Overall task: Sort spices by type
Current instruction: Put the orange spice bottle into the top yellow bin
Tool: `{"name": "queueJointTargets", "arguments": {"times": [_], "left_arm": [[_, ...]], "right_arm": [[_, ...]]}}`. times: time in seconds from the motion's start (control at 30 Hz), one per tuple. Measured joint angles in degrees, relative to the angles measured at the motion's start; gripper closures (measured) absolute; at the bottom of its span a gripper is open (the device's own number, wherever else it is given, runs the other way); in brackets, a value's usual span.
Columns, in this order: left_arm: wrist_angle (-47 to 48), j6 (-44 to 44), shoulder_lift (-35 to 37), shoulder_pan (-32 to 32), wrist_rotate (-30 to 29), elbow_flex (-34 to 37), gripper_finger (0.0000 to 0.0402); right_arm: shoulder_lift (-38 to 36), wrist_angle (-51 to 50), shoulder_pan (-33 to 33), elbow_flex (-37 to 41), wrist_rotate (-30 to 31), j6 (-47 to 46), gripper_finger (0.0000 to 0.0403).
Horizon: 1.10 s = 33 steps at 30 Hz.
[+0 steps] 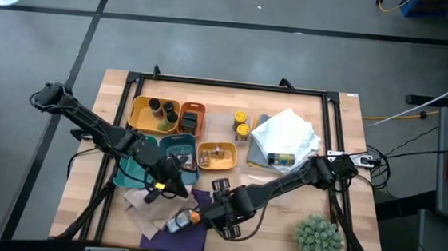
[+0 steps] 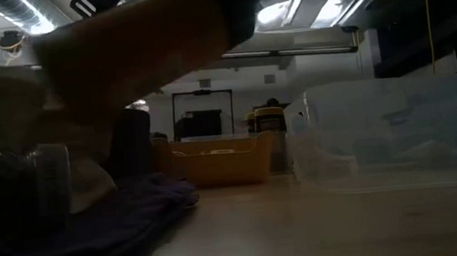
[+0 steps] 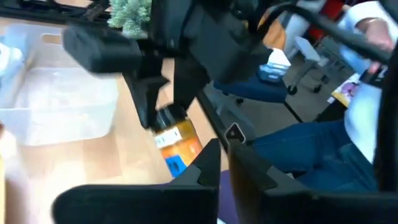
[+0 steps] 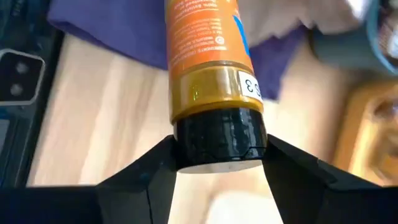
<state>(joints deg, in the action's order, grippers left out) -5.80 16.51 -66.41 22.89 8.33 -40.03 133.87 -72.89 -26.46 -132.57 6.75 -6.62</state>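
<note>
Your right gripper (image 4: pixel 219 163) pinches the black cap of the orange-labelled spice jar (image 4: pixel 208 59), held in the air above the purple cloth (image 1: pixel 188 223) near the bench's front edge. Move slowly: a cap-only hold may let it swing or slip. Left gripper (image 1: pixel 173 178) hovers close; whether it is spread, you cannot tell.

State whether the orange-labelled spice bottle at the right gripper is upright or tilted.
Tilted. The orange-labelled bottle is held in the air over the purple cloth, its black cap between the right gripper fingers.

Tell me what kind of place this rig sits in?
Most likely a robotics lab or workshop: bare grey floor with taped lines around the wooden table, loose yellow cable across it, equipment racks behind, and a person seated close by.
</note>
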Motion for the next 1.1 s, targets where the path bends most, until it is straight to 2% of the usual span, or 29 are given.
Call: {"name": "queueJointTargets", "arguments": {"times": [0.1,0.3,0.57,0.8,1.1], "left_arm": [[0.26,-0.04,0.0,-0.17,-2.44,0.0,0.0355],[0.4,-0.62,-0.47,-0.17,-10.69,0.0,0.0271],[0.43,-3.17,-5.71,-0.67,-16.65,0.01,0.0185],[0.1,-3.09,-10.86,-2.76,-19.03,0.02,0.0159],[-5.81,-3.52,-16.45,-3.51,-19.02,0.02,0.0159]], "right_arm": [[-0.03,-6.08,0.75,-2.48,0.25,-1.94,0.0194],[-0.64,-14.92,2.57,-2.3,-0.96,-6.59,0.019],[-0.68,-17.2,5.14,-2.35,-1.45,-6.72,0.019],[-0.68,-17.2,6.74,-2.35,-1.45,-6.62,0.0193],[-0.68,-16.86,7.48,-2.35,-0.39,-6.43,0.0192]]}}
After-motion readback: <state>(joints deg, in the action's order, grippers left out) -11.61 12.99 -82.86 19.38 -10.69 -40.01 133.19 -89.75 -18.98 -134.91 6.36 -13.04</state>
